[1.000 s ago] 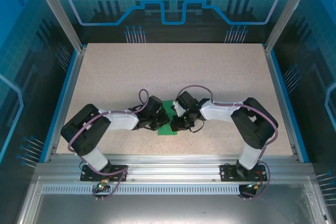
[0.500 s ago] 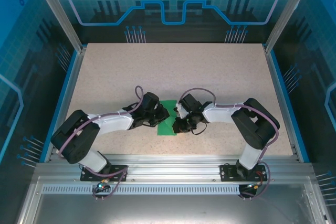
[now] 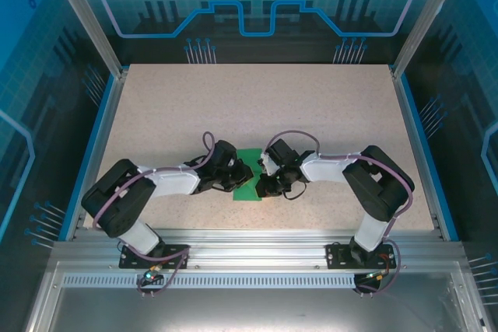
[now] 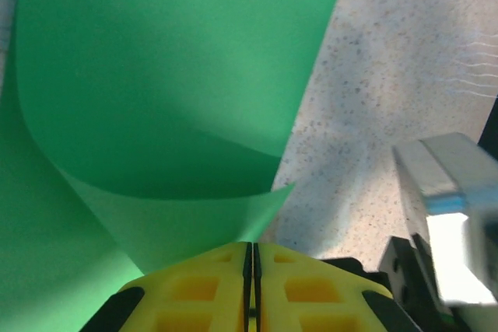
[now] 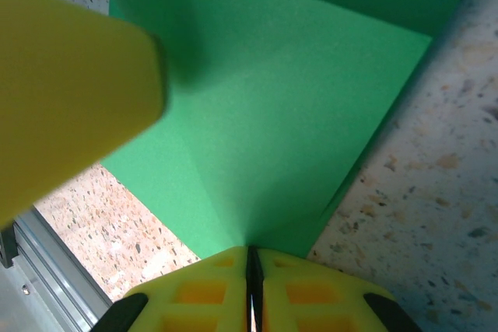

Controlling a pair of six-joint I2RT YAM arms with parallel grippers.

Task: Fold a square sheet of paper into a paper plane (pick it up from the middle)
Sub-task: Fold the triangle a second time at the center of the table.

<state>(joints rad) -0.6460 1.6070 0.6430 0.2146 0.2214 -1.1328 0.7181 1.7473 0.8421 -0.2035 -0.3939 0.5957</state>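
Left hand is pinching a curled corner of the square sheet of paper, right hand its creased edge, at tabletop front-centre. Risk: hands pulling w/o sync, tearing paper or losing grip.

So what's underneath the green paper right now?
The speckled table lies under the square sheet of paper, showing around its edges. The left gripper and right gripper each pinch an edge; in the left wrist view it curls over itself. Anything beneath the sheet is covered.

Matt green paper, rough speckled table
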